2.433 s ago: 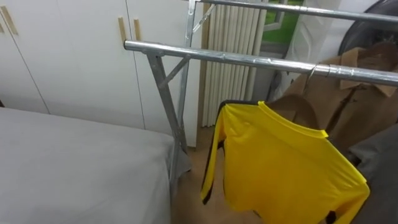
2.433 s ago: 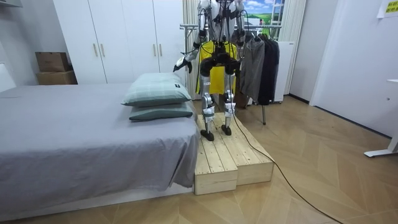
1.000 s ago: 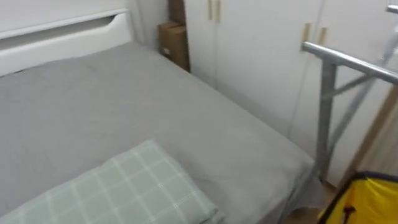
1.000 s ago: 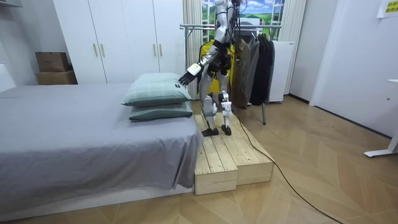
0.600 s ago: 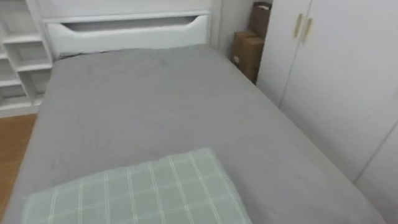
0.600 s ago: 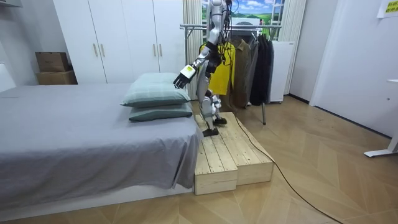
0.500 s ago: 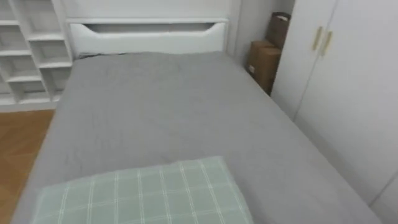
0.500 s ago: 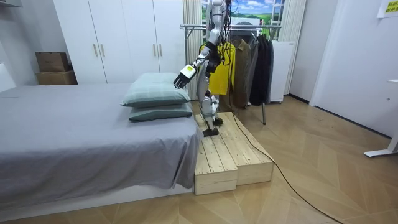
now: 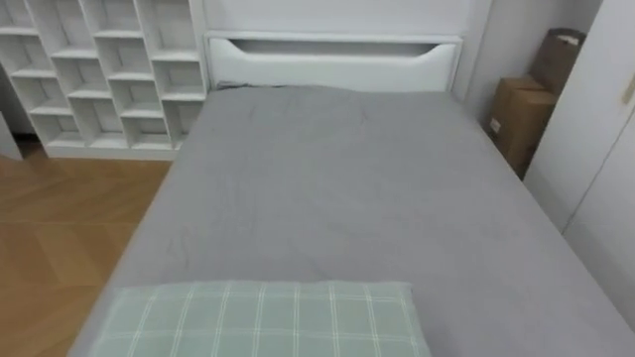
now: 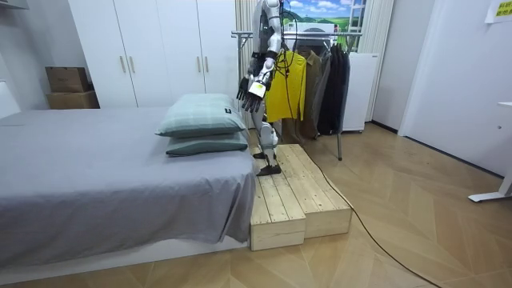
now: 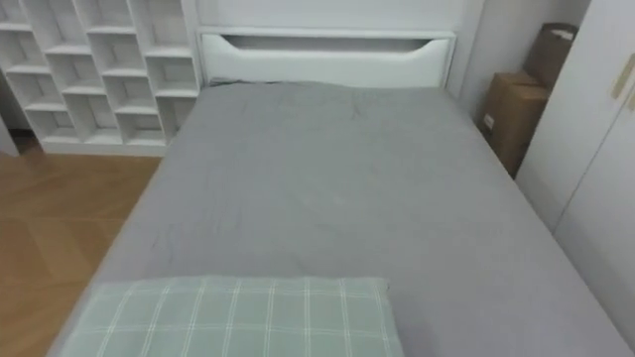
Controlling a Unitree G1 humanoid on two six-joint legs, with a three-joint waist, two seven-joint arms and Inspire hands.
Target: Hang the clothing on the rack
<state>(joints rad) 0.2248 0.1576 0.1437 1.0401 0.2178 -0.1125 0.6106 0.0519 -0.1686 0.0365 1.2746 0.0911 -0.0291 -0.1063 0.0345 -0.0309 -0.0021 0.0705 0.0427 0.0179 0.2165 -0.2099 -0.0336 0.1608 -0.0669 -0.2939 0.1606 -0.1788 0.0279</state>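
- Many open white cubbyholes make up a shelf unit (image 9: 99, 69) in the upper left of the head view. Wood floor (image 9: 60, 228) lies below it.
- Across the middle of that view runs a bed (image 9: 337, 188) under a smooth grey cover, with its white headboard (image 9: 332, 61) at the top centre.
- At the bottom edge, left of centre, a pale green checked pillow (image 9: 268, 319) lies on the cover.
- The upper right holds a cardboard box (image 9: 524, 114), and a white wardrobe (image 9: 595, 169) runs down the right edge.
- In the room view the bed takes up the left half. The checked pillow sits on a second pillow (image 10: 206, 145) at the bed's right end.
- Just right of the pillows, at upper centre, the robot stands on a wooden platform (image 10: 296, 200), turned toward the bed.
- Its left hand (image 10: 250, 88) is raised beside the top pillow's right end, fingers loose and spread, holding nothing.
- Directly right of the robot, the yellow shirt (image 10: 288, 84) hangs from the clothes rack (image 10: 242, 34), apart from the hand.
- Further right on the same rack hang dark garments (image 10: 334, 80).
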